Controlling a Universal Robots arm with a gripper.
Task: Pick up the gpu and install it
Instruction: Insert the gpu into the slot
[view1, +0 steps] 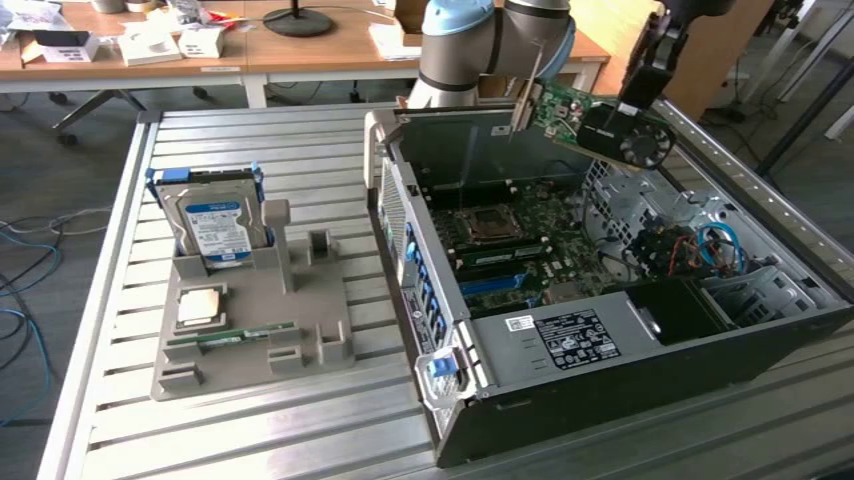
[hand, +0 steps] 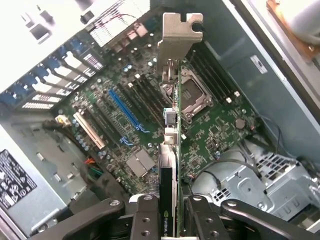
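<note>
Slatted metal table (view1: 267, 440), open black computer tower (view1: 561, 400) — an install under way.
Left, a grey plastic parts holder (view1: 254, 350); right, the black gripper (view1: 625, 105), partly closed, clamps the green-and-black, silver-bracketed gpu (view1: 601, 125) above the green motherboard (view1: 521, 250) — best kept level, edge parallel to the long blue slot (hand: 125, 111).

Bright, even room light, soft shadows inside the case (view1: 534, 425) (white glare outside it)
</note>
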